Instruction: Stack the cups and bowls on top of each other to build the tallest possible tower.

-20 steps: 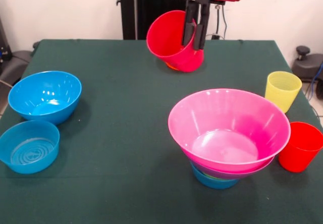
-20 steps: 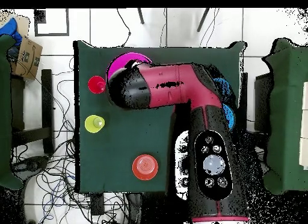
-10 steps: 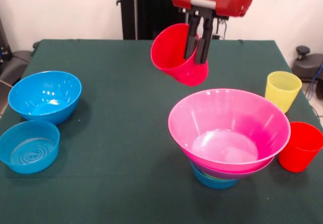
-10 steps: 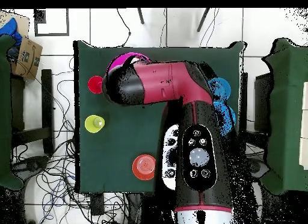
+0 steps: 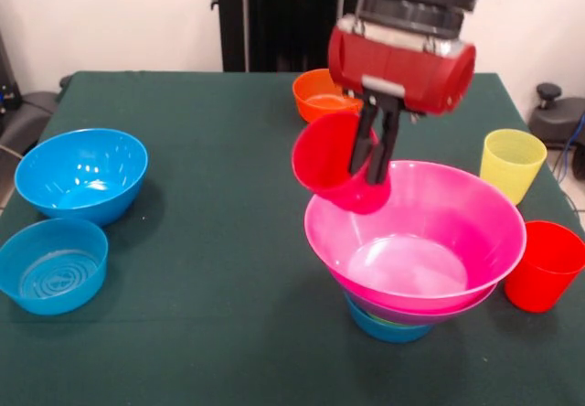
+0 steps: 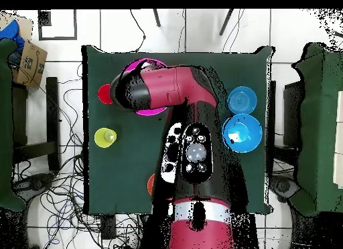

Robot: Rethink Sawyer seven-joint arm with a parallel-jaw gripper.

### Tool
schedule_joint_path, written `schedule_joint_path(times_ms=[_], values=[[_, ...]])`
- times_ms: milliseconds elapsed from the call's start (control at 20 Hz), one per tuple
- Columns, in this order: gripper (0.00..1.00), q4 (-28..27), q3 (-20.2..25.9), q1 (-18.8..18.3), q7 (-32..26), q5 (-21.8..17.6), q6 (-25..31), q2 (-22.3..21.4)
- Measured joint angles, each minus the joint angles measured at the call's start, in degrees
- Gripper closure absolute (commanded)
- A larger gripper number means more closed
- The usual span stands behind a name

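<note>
A red cup [image 5: 336, 164] is held tilted in the gripper [image 5: 377, 166], the fingers [image 5: 364, 141] clamped across its wall, one inside and one outside. Over the last second it has been carried from above the far middle of the table [image 5: 219, 241] to the far rim of the pink bowl [image 5: 416, 232], which it now overlaps in the front view. The orange bowl [image 5: 322, 93] it had been hiding is left uncovered at the far side. The carry looks nearly done; the cup seems still to need levelling and lowering into the pink bowl before release, or it may tip.

The tower [image 5: 411, 269] is seen as the pink bowl on top, a purple rim just under it, a thin green edge below that, and a small blue bowl [image 5: 388, 326] at the base.

Counted in the front view: three cups (two red, one yellow), the second red cup [image 5: 545, 265] and the yellow cup [image 5: 511, 164] standing just beside the tower. Blue bowls number three, two of them [image 5: 82, 173] [image 5: 53, 264] well apart from the tower. In the overhead view the arm [image 6: 177, 92] covers most of the tower.
</note>
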Motion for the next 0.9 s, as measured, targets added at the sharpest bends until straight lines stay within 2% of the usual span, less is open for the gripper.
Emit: schedule_joint_path(times_ms=[450,900], values=[[1.00,-2.6,-4.6,4.2,2.1,3.7,-2.3,6.6],[1.00,-2.6,-5.0,3.8,2.1,5.2,-4.0,7.5]])
